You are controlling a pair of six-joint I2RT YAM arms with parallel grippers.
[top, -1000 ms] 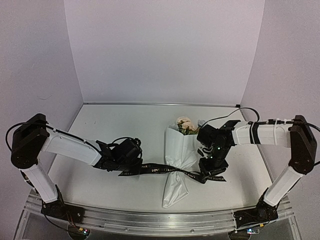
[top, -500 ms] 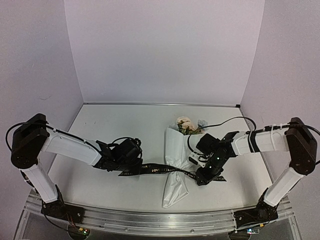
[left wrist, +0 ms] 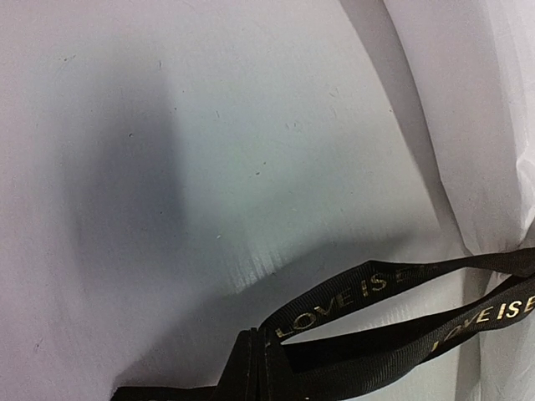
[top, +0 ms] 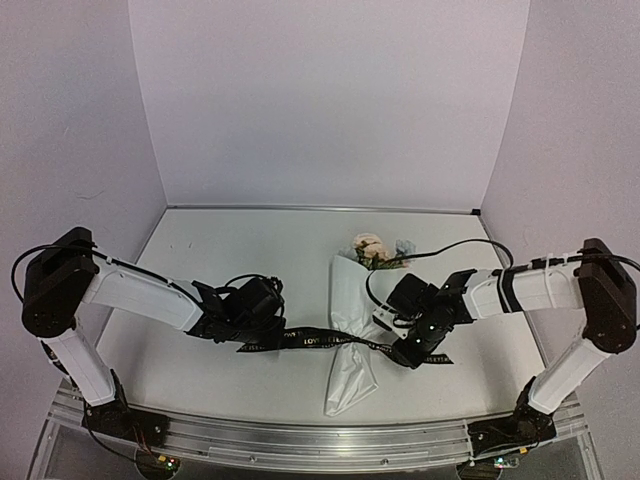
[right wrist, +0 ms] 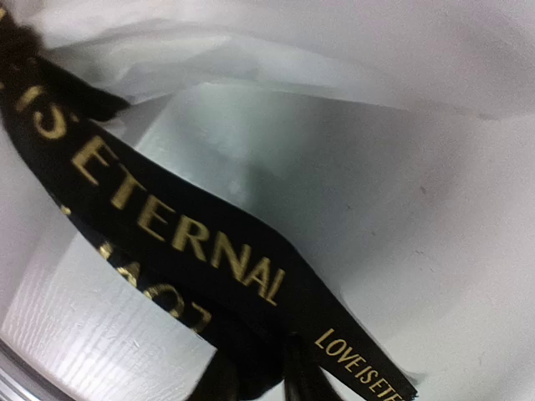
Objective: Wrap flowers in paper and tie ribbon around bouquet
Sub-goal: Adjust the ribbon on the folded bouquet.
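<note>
Ribbon (top: 310, 340), woven black with gold lettering, crosses the crinkled white paper (top: 352, 290), pinched by left gripper (top: 255, 344); right gripper (top: 414, 353) unclear.

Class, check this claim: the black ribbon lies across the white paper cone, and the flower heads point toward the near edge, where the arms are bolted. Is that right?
Not quite. The top external view shows the flowers sticking out of the paper cone toward the back wall, not the near edge. The black ribbon does lie across the cone.
</note>
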